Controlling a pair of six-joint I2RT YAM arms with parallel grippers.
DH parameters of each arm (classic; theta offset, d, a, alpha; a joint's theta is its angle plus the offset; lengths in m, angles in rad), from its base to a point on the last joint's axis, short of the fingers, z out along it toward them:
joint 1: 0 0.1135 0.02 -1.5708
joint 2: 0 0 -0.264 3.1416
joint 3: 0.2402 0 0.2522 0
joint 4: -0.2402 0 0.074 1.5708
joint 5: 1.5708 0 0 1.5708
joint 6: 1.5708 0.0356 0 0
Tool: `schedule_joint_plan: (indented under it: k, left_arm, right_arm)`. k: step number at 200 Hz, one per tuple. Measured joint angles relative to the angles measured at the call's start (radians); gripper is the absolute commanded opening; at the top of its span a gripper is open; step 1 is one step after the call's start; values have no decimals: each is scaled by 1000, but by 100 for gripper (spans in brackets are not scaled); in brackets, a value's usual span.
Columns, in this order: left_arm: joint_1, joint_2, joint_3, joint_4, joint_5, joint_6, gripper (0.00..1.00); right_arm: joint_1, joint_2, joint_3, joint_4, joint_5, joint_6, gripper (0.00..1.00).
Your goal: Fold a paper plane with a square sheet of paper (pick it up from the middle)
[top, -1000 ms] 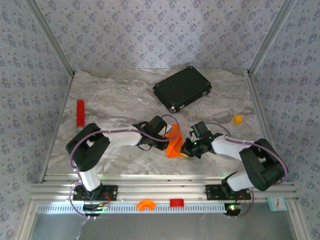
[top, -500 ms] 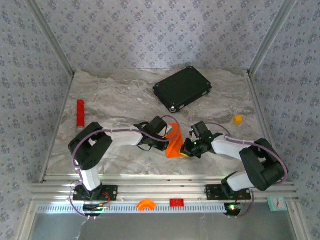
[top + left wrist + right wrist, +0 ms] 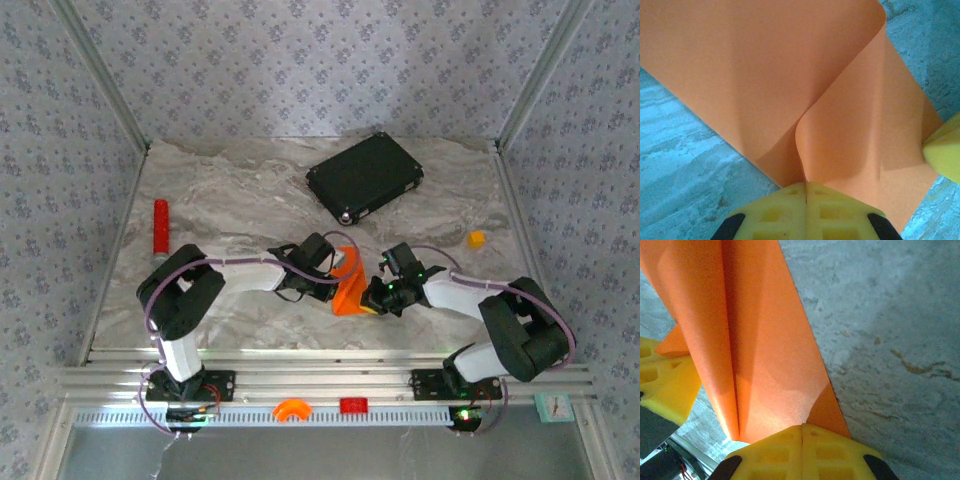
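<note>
The step in hand appeared to be a lengthwise fold, partway through the task. The square sheet of paper (image 3: 350, 293) stood arched between both grippers, near the black case (image 3: 364, 178), on that case's near side. The left gripper (image 3: 805, 186) pinched one edge, jaws pressed together on the paper; the right gripper (image 3: 802, 429) pinched the opposite end likewise. The sheet showed a soft lengthwise bend at the right gripper and a loose, uncreased curl at the left. The next move probably called for closing the layers evenly and flattening the curl without tearing.
</note>
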Motion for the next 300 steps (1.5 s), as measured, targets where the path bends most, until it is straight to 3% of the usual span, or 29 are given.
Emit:
schedule_joint_plan:
  k: [160, 300]
  left_arm:
    - [-6, 1, 16, -2, -4, 7, 0]
    - [-6, 13, 16, -2, -7, 7, 0]
  right_arm:
    - [0, 0, 0, 0, 0, 0, 5]
    - [0, -37, 1, -4, 2, 2, 11]
